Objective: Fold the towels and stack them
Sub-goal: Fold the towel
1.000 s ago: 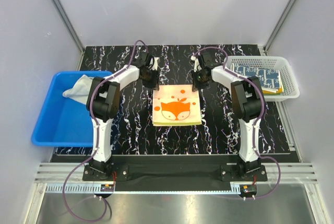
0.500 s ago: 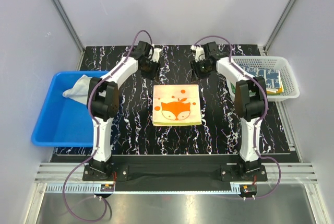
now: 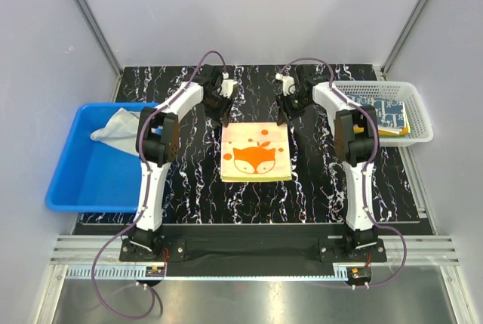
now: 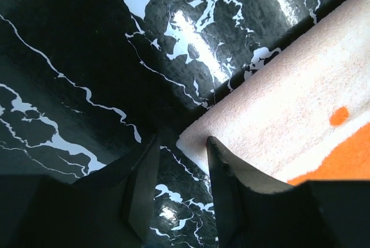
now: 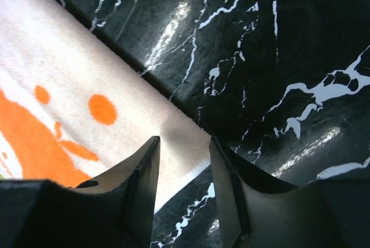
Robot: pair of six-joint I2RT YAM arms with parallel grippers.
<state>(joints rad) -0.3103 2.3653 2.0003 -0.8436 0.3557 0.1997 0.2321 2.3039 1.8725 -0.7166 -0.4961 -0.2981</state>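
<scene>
The cream towel with the orange fox [image 3: 255, 152] lies flat and folded in the middle of the black marble table. My left gripper [image 3: 224, 112] hovers at its far left corner, open. In the left wrist view the left gripper [image 4: 181, 139] has that corner of the fox towel [image 4: 289, 115] just ahead of its tips, with bare table between the fingers. My right gripper [image 3: 285, 115] is open at the far right corner. In the right wrist view the right gripper [image 5: 184, 139] straddles the fox towel [image 5: 87, 86] without clamping it.
A blue bin [image 3: 72, 180] at the left holds a crumpled whitish towel [image 3: 113, 124]. A white mesh basket [image 3: 419, 124] at the right holds a stack topped by a navy-patterned towel [image 3: 381, 109].
Both grippers opened and came off the fox towel's far corners, drew back a little, then tilted down over those corners. The towel has stayed in place.
</scene>
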